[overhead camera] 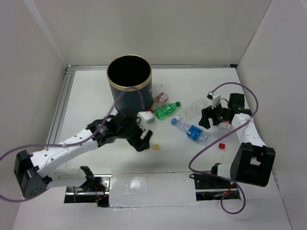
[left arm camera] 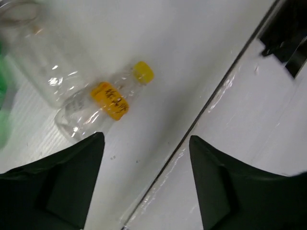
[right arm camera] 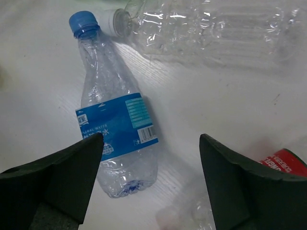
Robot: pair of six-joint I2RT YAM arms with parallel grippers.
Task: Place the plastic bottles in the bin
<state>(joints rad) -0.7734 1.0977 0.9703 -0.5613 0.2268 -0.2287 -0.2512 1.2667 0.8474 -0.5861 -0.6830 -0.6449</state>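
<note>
Left gripper (left arm camera: 145, 141): spread open, empty, hanging just short of the yellow-label bottle (left arm camera: 108, 98), lying flat in front of the bin (overhead camera: 139, 98). Right gripper (right arm camera: 149, 139): likewise spread, empty, above the blue-label bottle (right arm camera: 115, 120), lying flat, a clear bottle (right arm camera: 206, 28) just beside its cap. Between bin and clear bottle, a green bottle (overhead camera: 167, 109), flat. Bin upright, toward the back.

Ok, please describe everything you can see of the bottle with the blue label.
The blue-label bottle is clear thin plastic, crumpled, apparently empty, with a blue cap on and a blue wrap label bearing white print and a barcode. It lies on its side on the white table. Its neck lies close beside the mouth end of a larger clear bottle; contact is unclear. The open right gripper hangs over its base end.
</note>
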